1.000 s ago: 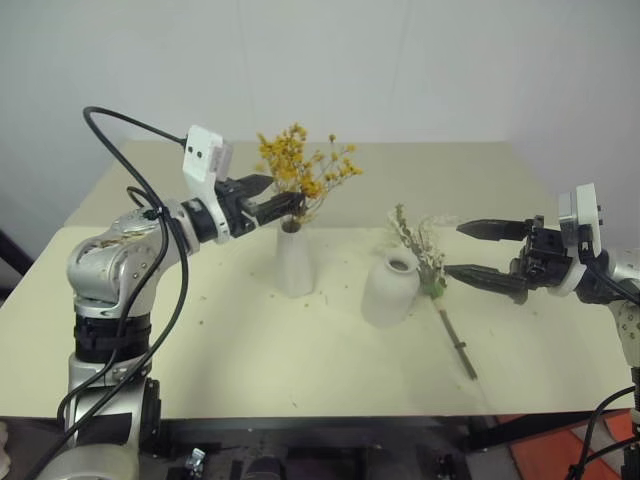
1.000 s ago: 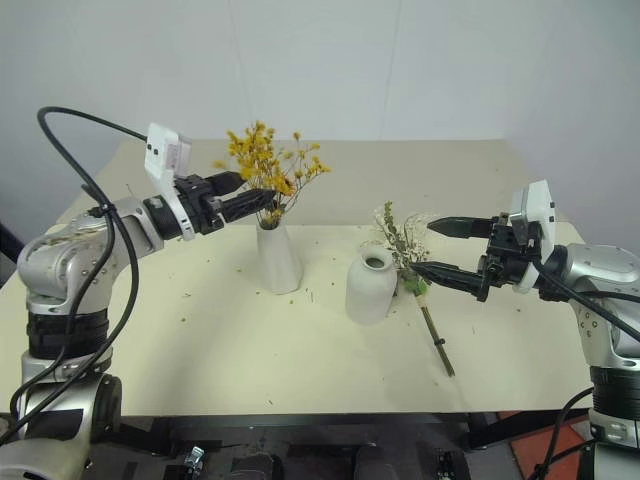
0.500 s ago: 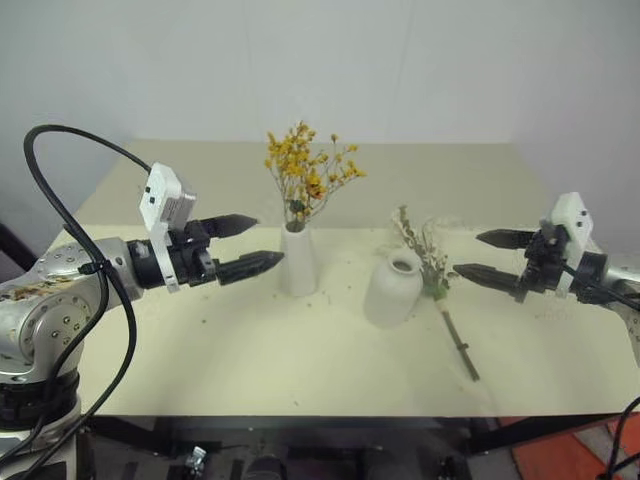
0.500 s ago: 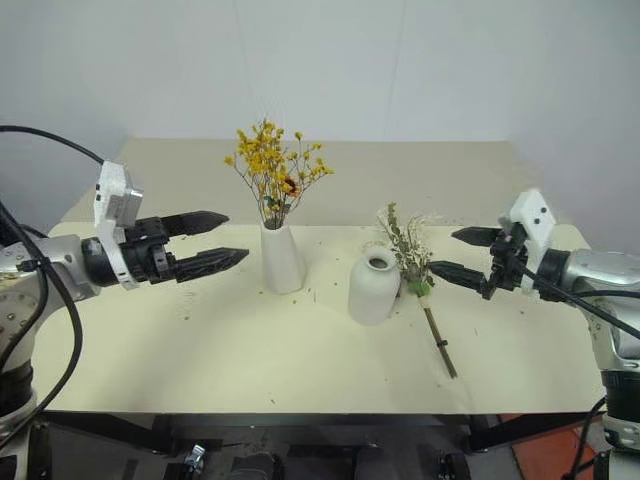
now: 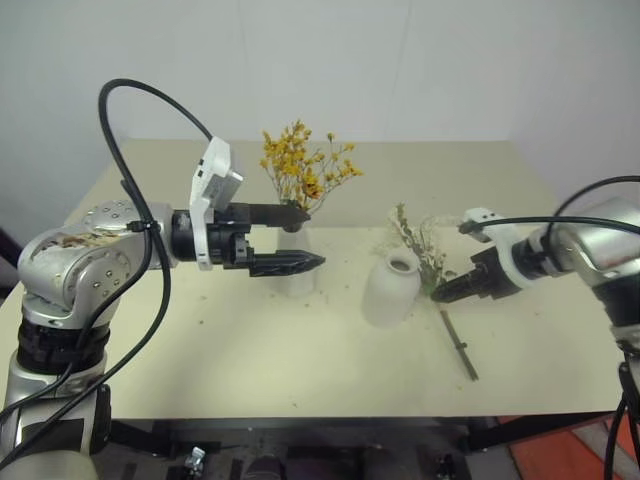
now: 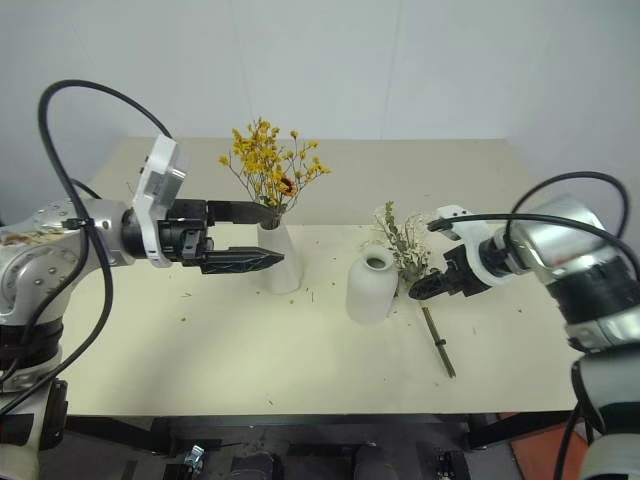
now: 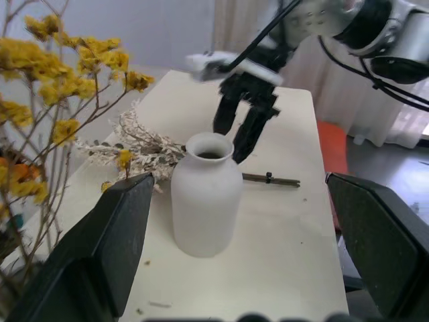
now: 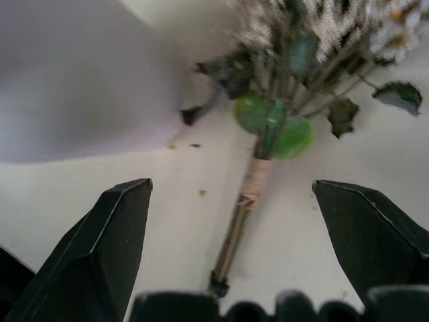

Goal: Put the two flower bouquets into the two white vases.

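Yellow bouquet [image 5: 303, 170] stands in the tall slim vase [image 6: 279, 262], stems down in the neck, heads fanned out above. One second ago the left gripper [image 5: 295, 237] had its fingers at the stems right above that neck; now it has drawn back toward the robot and turned to point across the surface toward the right, in front of the tall vase, with nothing between the fingers. These are spread wide, one finger [image 5: 285, 264] lower and nearer the camera, the other level with the vase's neck.

Second bouquet [image 6: 405, 243] lies flat on the cream surface [image 6: 250, 350], just beside the rounded vase [image 6: 371, 285] on its right. Its cream sprigs and green leaves rest against the vase's shoulder; the brown wrapped stem [image 6: 437, 343] runs toward the near edge. It is in the same spot as before. The rounded vase is upright with an empty mouth, as seen in the left wrist view.

The right gripper [image 6: 432, 283] has changed most. A second ago it hung level, its fingertips just above and to the right of the bouquet; now it is tipped downward and has closed in on the leafy part of the bunch. In the right wrist view its fingers [image 8: 110, 241] stand wide apart, one on each side of the wrapped stem [image 8: 251, 181] and the green leaves [image 8: 271, 127]. They grip nothing yet; whether the tips touch the surface cannot be told.

Small dried flecks are scattered on the surface around both vases.
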Controlling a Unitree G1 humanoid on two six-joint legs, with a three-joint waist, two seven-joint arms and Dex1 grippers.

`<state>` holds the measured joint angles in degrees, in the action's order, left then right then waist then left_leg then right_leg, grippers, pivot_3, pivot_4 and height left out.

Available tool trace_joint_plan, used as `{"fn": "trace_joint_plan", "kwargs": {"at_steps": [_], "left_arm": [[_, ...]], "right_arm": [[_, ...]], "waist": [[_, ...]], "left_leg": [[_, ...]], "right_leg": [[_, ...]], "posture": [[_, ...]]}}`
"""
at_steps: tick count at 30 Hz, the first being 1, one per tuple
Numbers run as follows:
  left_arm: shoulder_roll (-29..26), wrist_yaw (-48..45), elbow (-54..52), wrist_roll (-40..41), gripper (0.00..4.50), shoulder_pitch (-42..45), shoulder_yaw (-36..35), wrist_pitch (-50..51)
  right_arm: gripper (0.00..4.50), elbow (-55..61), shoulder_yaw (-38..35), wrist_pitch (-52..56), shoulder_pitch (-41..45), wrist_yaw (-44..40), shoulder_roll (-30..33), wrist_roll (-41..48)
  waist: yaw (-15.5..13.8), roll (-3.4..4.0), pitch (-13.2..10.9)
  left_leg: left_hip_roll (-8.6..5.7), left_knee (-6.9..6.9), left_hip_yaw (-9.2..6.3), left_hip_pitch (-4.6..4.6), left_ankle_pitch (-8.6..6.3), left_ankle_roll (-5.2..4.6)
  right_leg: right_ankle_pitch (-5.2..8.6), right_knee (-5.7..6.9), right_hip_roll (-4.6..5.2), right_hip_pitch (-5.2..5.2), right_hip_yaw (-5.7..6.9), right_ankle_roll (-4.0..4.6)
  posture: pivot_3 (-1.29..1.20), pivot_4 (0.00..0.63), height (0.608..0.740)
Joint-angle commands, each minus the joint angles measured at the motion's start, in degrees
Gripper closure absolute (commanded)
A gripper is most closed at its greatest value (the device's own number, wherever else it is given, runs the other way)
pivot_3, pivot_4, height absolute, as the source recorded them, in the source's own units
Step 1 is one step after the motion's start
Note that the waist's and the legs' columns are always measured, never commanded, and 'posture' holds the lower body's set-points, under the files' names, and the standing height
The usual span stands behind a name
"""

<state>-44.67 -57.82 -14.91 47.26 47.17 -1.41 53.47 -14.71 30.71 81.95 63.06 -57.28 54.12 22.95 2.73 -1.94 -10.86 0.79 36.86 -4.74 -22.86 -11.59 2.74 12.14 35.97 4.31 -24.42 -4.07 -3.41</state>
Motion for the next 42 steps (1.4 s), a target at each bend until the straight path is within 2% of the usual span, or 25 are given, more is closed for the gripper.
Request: {"fn": "trace_joint_plan", "kwargs": {"at_steps": [1,7,10,13,18,21,26,29,31,35,37,40,42], "left_arm": [[0.2,-1.6,-0.1,-0.8,0.03,1.3,0.2,-2.2],[0.4,-2.2,-0.2,-1.8,0.03,0.6,0.1,-3.0],[0.5,-1.8,-0.6,-2.1,0.0,0.3,-0.1,-3.0],[0.4,-1.2,-1.5,-2.0,0.0,-0.1,-0.4,-2.7],[0.2,-0.7,-1.8,-1.9,0.0,-0.3,-0.4,-2.3],[0.4,-0.6,-1.5,-2.2,0.0,0.1,0.0,-2.4],[0.3,-1.3,0.2,-2.9,0.0,0.9,0.4,-2.9],[0.5,-2.0,1.8,-3.6,0.0,1.5,0.8,-3.4],[0.7,-2.6,2.6,-4.1,0.0,1.8,1.1,-3.7],[1.1,-4.0,3.9,-4.8,0.0,2.2,1.5,-4.1],[1.1,-4.8,4.5,-5.1,0.0,2.3,1.8,-4.2],[1.0,-5.9,5.2,-5.6,0.0,2.8,2.1,-4.5],[1.1,-6.6,5.5,-5.7,0.0,3.1,2.1,-4.7]], "right_arm": [[0.0,-5.8,7.0,-2.7,3.1,-2.4,-1.3,-4.9],[0.0,-13.1,13.0,-8.2,4.8,-6.3,-5.1,-10.5],[0.59,-16.1,12.6,-11.2,4.3,-6.1,-7.5,-12.9],[1.52,-16.4,11.5,-12.5,4.8,-7.0,-8.5,-14.2],[3.35,-17.4,9.7,-12.5,5.1,-7.4,-9.3,-15.6],[4.27,-20.2,5.3,-9.5,5.9,-3.9,-10.6,-16.0],[4.28,-30.0,-10.1,-4.6,9.7,11.0,-14.5,-16.6],[4.28,-31.2,-24.3,-6.8,10.6,20.8,-15.4,-14.7],[4.28,-26.5,-32.9,-12.1,7.8,25.1,-15.5,-12.8],[4.28,-9.7,-46.8,-25.1,-1.9,30.2,-18.3,-8.1],[4.28,-1.3,-51.0,-30.7,-7.1,29.2,-20.0,-5.2],[4.28,6.7,-56.9,-32.5,-11.4,24.8,-22.3,3.0],[4.28,11.1,-58.3,-34.6,-13.4,22.8,-23.1,6.5]], "waist": [[0.0,0.0,0.0],[0.1,0.06,0.0],[0.5,0.07,0.0],[0.8,0.07,0.0],[1.3,0.07,-0.1],[1.3,0.08,-0.1],[1.2,0.09,-0.1],[1.2,0.11,-0.1],[1.2,0.1,-0.1],[1.1,0.1,-0.1],[1.2,0.11,-0.1],[1.3,0.2,-0.1],[1.4,0.26,-0.2]], "left_leg": [[0.0,0.0,0.0,0.0,-0.01,-0.02],[-0.01,0.01,0.0,-0.11,-0.02,-0.03],[0.01,0.02,0.0,-0.02,-0.01,-0.03],[0.01,0.02,-0.01,0.01,-0.01,-0.03],[0.01,0.02,-0.02,0.0,-0.01,-0.03],[0.01,0.02,-0.02,0.0,-0.01,-0.03],[-0.01,0.03,-0.02,0.0,-0.01,-0.03],[-0.02,0.01,-0.02,-0.04,-0.01,-0.03],[-0.03,0.0,-0.02,-0.06,-0.01,-0.03],[-0.03,-0.02,-0.03,-0.07,-0.02,-0.04],[-0.02,-0.02,-0.03,-0.06,-0.02,-0.04],[-0.03,-0.01,-0.03,-0.06,-0.01,-0.04],[-0.02,0.0,-0.02,-0.03,-0.01,-0.05]], "right_leg": [[0.0,0.01,0.0,-0.01,0.0,0.0],[-0.01,0.04,0.02,-0.14,0.0,0.0],[-0.01,0.11,-0.02,-0.12,0.0,-0.01],[-0.01,0.13,-0.02,-0.07,0.0,-0.01],[-0.01,0.13,-0.01,-0.08,0.0,0.0],[-0.01,0.15,-0.01,-0.08,-0.01,0.0],[-0.21,0.17,0.0,-0.09,-0.01,0.33],[-0.28,0.12,0.0,-0.1,-0.01,0.44],[-0.28,0.1,0.01,-0.09,0.0,0.44],[-0.28,0.05,0.01,-0.06,0.01,0.41],[-0.27,0.09,0.01,-0.07,0.0,0.4],[-0.29,0.11,0.01,-0.08,-0.02,0.4],[-0.3,0.12,0.0,-0.07,-0.04,0.39]], "posture": [[0.0,0.15,0.74],[0.0,0.15,0.74],[0.0,0.15,0.74],[0.0,0.15,0.74],[0.0,0.15,0.74],[0.0,0.15,0.74],[0.0,0.15,0.74],[0.0,0.15,0.74],[0.0,0.15,0.74],[0.0,0.15,0.74],[0.0,0.15,0.74],[0.0,0.15,0.74],[0.0,0.15,0.74]]}}
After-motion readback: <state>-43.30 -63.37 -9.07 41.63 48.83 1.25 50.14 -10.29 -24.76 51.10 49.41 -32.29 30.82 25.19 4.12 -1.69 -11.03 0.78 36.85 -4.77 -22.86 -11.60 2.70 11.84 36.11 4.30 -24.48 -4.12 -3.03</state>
